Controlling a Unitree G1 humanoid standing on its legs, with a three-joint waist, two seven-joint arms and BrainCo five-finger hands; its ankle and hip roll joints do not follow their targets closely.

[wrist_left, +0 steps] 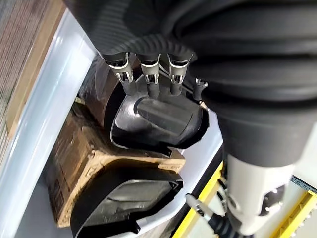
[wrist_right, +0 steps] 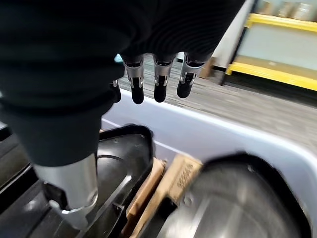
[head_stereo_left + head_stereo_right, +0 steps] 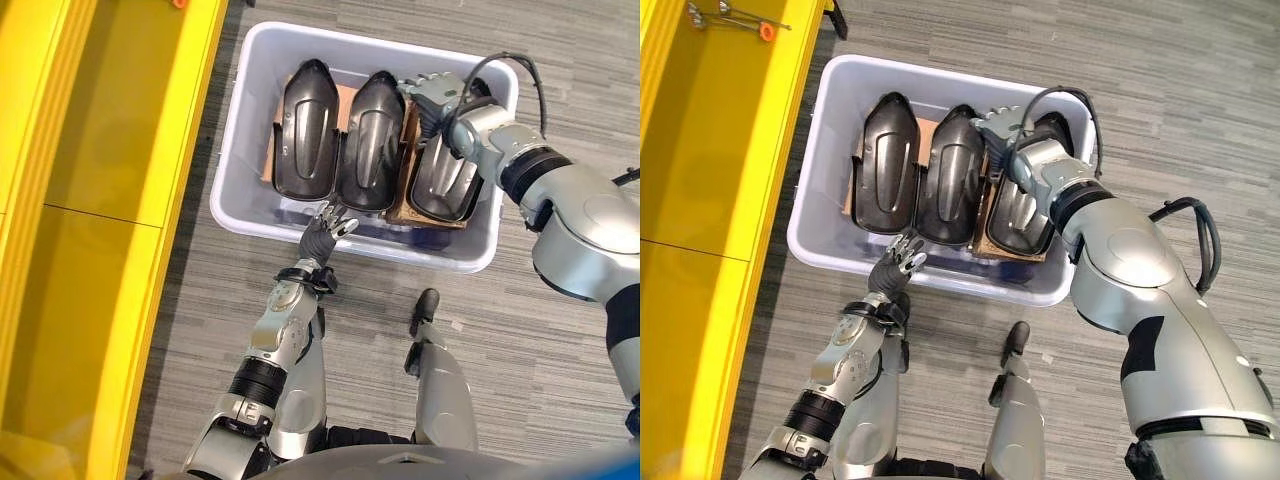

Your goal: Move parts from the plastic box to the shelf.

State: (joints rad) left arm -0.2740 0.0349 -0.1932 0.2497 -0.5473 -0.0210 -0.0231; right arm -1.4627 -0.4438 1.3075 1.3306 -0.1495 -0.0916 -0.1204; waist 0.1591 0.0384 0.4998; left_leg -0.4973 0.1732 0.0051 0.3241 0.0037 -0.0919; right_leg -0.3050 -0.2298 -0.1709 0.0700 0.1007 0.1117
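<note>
Left eye view: we are holding our right hand (image 3: 432,93) and left hand (image 3: 325,232) open and empty over the plastic box (image 3: 250,215), where three stiff, glossy, probably slippery parts (image 3: 306,130) are lying, best gripped by an edge.

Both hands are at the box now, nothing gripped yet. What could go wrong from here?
1. The three black parts stand packed side by side in the plastic box; lifting one may drag its neighbour or the cardboard between them.
2. The right hand hovers open over the far ends of the middle and right parts, so it may catch two.
3. The left hand is at the box's near wall and may bump the rim.
</note>
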